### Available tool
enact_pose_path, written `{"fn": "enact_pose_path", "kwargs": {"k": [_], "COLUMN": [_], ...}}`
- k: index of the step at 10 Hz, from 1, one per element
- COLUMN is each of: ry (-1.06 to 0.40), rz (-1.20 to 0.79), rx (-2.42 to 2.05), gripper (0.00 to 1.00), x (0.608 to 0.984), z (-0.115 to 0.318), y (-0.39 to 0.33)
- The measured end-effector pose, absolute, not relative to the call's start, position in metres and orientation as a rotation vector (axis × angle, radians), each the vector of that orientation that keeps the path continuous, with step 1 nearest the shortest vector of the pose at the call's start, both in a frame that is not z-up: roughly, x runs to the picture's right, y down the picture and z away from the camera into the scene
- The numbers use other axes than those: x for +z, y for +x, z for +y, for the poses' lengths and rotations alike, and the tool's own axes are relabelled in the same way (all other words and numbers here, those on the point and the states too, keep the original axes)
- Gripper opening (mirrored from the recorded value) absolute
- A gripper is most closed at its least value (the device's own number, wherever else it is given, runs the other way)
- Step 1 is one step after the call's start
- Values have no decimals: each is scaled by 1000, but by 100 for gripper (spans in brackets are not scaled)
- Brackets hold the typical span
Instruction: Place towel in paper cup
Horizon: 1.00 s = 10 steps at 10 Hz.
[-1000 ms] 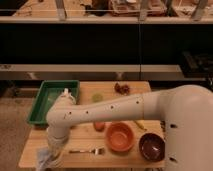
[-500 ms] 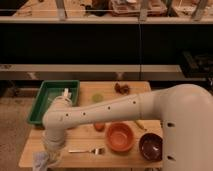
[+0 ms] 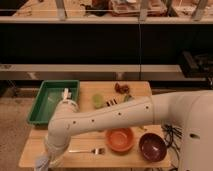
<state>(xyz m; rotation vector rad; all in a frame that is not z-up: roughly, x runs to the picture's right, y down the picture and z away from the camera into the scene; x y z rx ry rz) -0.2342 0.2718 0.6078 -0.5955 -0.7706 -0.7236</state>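
A pale, crumpled towel [image 3: 41, 161] is up above the table's front left corner. My gripper [image 3: 50, 156] is right at the towel at the end of my white arm, which reaches from the right down toward that corner and covers most of the gripper. A white cup-like object [image 3: 65, 94], probably the paper cup, stands at the right edge of the green tray [image 3: 47, 102], well behind the gripper.
An orange bowl [image 3: 120, 139] and a dark maroon bowl [image 3: 152, 147] sit at the front right, with a fork [image 3: 89, 150] to the left of the orange bowl. A green item [image 3: 97, 100] and a brown item [image 3: 121, 88] lie at the back. Shelving stands behind the table.
The lower arm has shifted slightly at the front left corner. The towel stays in about the same place.
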Motion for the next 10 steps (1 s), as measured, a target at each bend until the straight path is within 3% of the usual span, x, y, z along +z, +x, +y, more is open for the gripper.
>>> {"fn": "enact_pose_path", "kwargs": {"k": [2,10], "ry": [-594,-667], "rz": [-760,-753], "rx": [-722,-665], "gripper": [80,80], "x": [609,620], "z": [273,264], "y": [-234,-242]}}
